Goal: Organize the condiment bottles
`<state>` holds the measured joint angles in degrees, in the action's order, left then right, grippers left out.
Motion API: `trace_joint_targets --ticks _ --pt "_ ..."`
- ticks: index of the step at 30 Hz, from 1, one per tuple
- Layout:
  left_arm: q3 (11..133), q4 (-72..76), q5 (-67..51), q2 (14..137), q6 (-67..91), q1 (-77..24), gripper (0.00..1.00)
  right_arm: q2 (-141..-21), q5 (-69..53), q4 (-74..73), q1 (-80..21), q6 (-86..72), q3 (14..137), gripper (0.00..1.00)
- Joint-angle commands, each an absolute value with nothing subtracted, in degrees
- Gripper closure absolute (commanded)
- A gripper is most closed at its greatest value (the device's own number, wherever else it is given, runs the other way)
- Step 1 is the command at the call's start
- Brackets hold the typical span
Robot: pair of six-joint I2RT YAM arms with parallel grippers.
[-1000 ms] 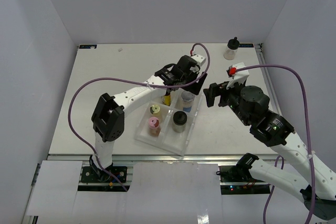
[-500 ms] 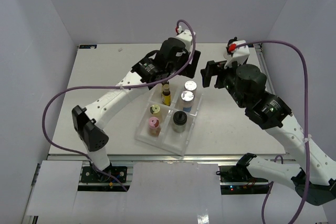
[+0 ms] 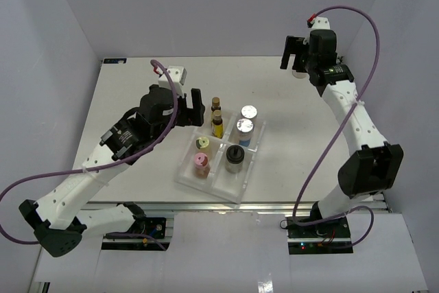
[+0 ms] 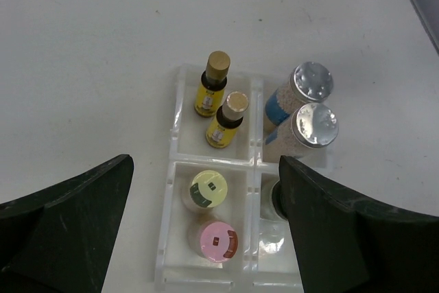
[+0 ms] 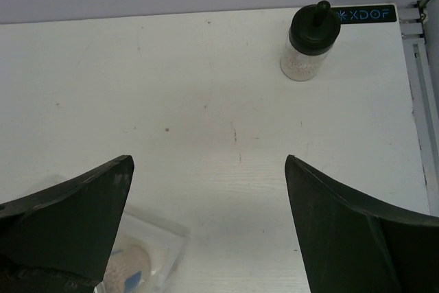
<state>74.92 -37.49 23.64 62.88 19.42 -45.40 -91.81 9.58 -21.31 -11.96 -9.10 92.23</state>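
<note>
A clear divided tray (image 3: 184, 178) holds two slim amber bottles (image 3: 217, 116), two silver-lidded blue-labelled jars (image 3: 246, 121), a yellow-capped bottle (image 3: 203, 143), a pink-capped bottle (image 3: 200, 162) and a black-capped jar (image 3: 234, 158). My left gripper (image 3: 191, 109) is open and empty, raised left of the tray. Its wrist view shows the amber bottles (image 4: 221, 101), silver jars (image 4: 306, 104), yellow cap (image 4: 208, 190) and pink cap (image 4: 216, 239). My right gripper (image 3: 293, 56) is open and empty at the back right, above another black-capped jar (image 5: 310, 42) standing alone on the table.
The table's right rail (image 5: 425, 80) runs close to the lone jar. The tray's corner (image 5: 168, 235) with a blue-labelled jar shows at the lower left of the right wrist view. White walls enclose the back and sides.
My left gripper has pulled back from over the tray to its left. My right gripper has swung from beside the tray to the back right corner, over the lone black-capped jar.
</note>
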Motion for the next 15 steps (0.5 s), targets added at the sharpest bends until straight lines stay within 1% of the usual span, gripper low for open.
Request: trace_joint_targets --ticks 1,4,7,11,15 --pt "70.36 -38.06 24.35 61.45 21.79 -43.63 0.02 -97.2 7.1 -8.82 -8.56 -9.51 92.3 0.02" --pt "66.04 -36.58 18.74 60.06 21.65 -38.92 0.02 -102.83 7.98 -4.22 -6.81 -7.89 93.14 0.02" --pt "62.5 -34.41 10.35 59.93 20.39 -32.91 0.02 -107.68 8.48 0.27 -5.62 -4.35 94.83 0.02" --pt "59.16 -32.31 8.14 60.15 19.22 -30.44 0.02 -114.86 8.58 4.64 -3.8 -0.62 97.79 0.02" --pt "58.96 -31.59 6.36 60.99 18.36 -29.65 0.02 -119.85 7.2 10.23 -2.21 1.64 98.22 0.02"
